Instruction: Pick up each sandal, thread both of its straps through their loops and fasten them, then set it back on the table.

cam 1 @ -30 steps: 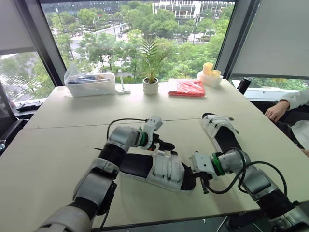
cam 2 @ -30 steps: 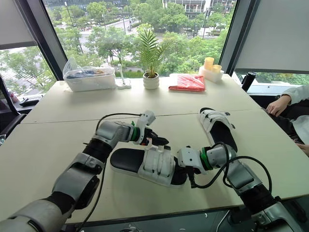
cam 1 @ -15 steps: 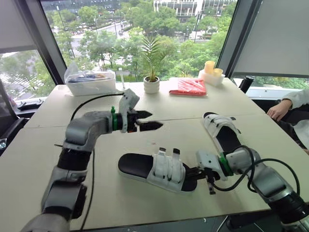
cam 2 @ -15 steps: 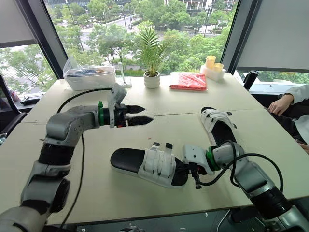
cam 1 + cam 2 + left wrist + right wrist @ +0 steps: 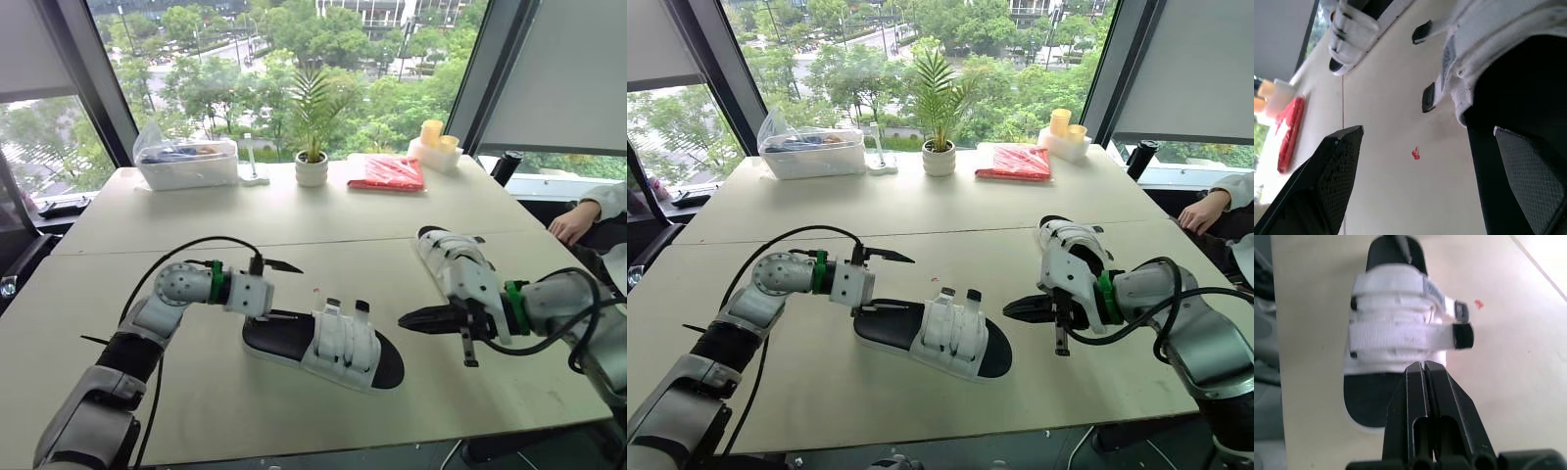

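bright daylight pours in through the windows (image 5: pixel 294 59), leaving soft shadows on the table (image 5: pixel 323 220).

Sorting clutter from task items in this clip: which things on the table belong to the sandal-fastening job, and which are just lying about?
Job in hand: near sandal, far sandal.

Lying about: potted plant, clear plastic box, red packet, yellow cylinders, a person's hand at the table edge.

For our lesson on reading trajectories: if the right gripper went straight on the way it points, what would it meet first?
Probably the nearer sandal, at its toe end; depth is unclear.
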{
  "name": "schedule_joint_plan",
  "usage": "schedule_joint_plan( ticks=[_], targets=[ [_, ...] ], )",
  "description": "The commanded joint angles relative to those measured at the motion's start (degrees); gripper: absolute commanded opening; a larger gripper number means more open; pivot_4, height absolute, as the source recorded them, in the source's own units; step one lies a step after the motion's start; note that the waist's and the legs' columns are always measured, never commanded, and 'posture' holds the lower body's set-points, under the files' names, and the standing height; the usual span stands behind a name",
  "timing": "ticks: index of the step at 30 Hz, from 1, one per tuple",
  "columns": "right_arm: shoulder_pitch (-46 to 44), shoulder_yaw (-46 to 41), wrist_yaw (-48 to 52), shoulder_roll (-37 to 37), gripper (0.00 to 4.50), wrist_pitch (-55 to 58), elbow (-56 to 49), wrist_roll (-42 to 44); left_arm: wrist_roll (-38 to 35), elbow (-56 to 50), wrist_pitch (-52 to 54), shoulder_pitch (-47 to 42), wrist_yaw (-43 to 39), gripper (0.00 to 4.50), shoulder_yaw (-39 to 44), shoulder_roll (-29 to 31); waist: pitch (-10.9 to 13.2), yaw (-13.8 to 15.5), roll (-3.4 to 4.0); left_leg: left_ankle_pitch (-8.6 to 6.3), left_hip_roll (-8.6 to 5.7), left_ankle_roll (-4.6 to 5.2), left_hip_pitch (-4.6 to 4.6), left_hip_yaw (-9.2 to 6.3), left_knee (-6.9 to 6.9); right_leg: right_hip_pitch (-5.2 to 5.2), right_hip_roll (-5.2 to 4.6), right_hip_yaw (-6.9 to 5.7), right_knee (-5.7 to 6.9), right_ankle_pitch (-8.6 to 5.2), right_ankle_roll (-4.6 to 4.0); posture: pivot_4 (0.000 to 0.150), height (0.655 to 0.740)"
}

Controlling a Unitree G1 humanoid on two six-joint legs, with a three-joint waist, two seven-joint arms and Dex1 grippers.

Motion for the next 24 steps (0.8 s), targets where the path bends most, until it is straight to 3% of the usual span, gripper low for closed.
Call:
schedule_joint_plan(
  ticks=[1, 7, 16, 19, 24],
  targets=[
    [-0.3, -4.0, -2.5, -1.0, 0.00, 2.9, -3.9, 3.4, 3.8, 9.4, -16.0, -3.5, 4.1, 4.42, -2.0, -2.5, 0.0, 0.0, -0.01, 0.00, 0.00, 0.01, 0.00, 0.00, 0.02, 0.01, 0.00, 0.00, 0.00, 0.00, 0.01, 0.150, 0.7400],
    [-0.3, -6.8, -4.9, -2.3, 0.00, 5.0, -5.4, 5.6, 12.7, 22.6, -34.3, -10.7, 13.9, 4.42, -4.0, -8.1, 0.0, 0.1, -0.04, 0.00, -0.03, 0.05, -0.01, 0.01, 0.09, 0.03, 0.02, -0.04, 0.05, 0.01, 0.03, 0.150, 0.7400],
    [2.3, -8.0, -6.9, -4.0, 0.00, 5.1, -7.2, 6.2, 26.4, 28.7, -44.1, -16.0, 26.0, 4.42, -5.4, -14.1, 0.0, 0.0, -0.06, 0.01, -0.04, 0.09, -0.01, 0.04, 0.15, 0.06, 0.10, -0.09, 0.13, 0.05, 0.11, 0.150, 0.7400],
    [2.8, -7.9, -7.4, -4.3, 0.00, 4.9, -7.4, 6.2, 30.8, 28.6, -44.8, -16.5, 30.2, 3.59, -6.5, -14.5, 0.0, 0.0, -0.06, 0.01, -0.04, 0.10, 0.00, 0.04, 0.20, 0.07, 0.13, -0.14, 0.17, 0.05, 0.13, 0.150, 0.7400],
    [3.6, -7.5, -8.1, -4.6, 0.00, 4.4, -7.7, 6.1, 40.3, 27.6, -43.4, -16.6, 38.9, 1.10, -6.4, -14.7, 0.0, 0.0, -0.07, 0.01, -0.04, 0.11, -0.01, 0.03, 0.30, 0.10, 0.19, -0.16, 0.19, 0.08, 0.17, 0.150, 0.7400]
  ],
)
